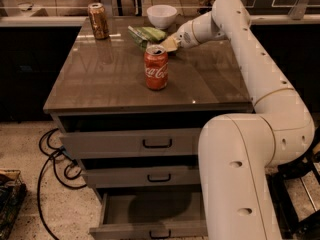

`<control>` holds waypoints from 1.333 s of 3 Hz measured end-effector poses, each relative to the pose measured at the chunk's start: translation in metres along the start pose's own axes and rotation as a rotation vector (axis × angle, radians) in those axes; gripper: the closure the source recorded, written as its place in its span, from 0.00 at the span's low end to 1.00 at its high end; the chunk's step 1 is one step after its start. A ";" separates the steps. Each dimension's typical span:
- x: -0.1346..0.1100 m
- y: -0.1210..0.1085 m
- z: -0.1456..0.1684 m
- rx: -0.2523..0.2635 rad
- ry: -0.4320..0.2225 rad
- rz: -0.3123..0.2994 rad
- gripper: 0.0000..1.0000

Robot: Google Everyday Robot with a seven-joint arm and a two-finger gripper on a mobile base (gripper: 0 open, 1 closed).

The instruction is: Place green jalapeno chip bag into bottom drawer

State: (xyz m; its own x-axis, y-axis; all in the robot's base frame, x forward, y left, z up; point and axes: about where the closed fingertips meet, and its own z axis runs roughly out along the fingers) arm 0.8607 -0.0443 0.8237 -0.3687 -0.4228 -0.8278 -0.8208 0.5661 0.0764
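One crinkly light-green foil chip bag [145, 34] lies at the back of the brown tabletop [100, 84], long axis left to right, high above the open grey metal bottom drawer [150, 209], with my pincer [170, 43] at its right end, whether gripping I cannot tell.

One white arm [250, 69] was observed, no second limb being noted. The broad lower link [240, 184] was found upright in the right foreground, joined at a rounded joint [287, 129] to a long upper link [260, 79] angled away and to the left. A bend was recorded at the elbow [230, 9], from which the wrist [200, 30] was directed down and leftward. The gripper [170, 43] was located at the far end of the reach, held low, with its tip pointed left.
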 end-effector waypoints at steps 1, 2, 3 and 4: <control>-0.021 -0.007 -0.031 0.096 0.008 -0.024 1.00; -0.039 0.002 -0.052 0.144 0.013 -0.051 1.00; -0.039 0.002 -0.051 0.144 0.013 -0.051 1.00; -0.035 -0.005 -0.066 0.178 0.033 -0.046 1.00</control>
State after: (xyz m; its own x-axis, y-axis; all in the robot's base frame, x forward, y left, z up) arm 0.8487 -0.0788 0.8892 -0.3494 -0.4721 -0.8094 -0.7480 0.6607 -0.0625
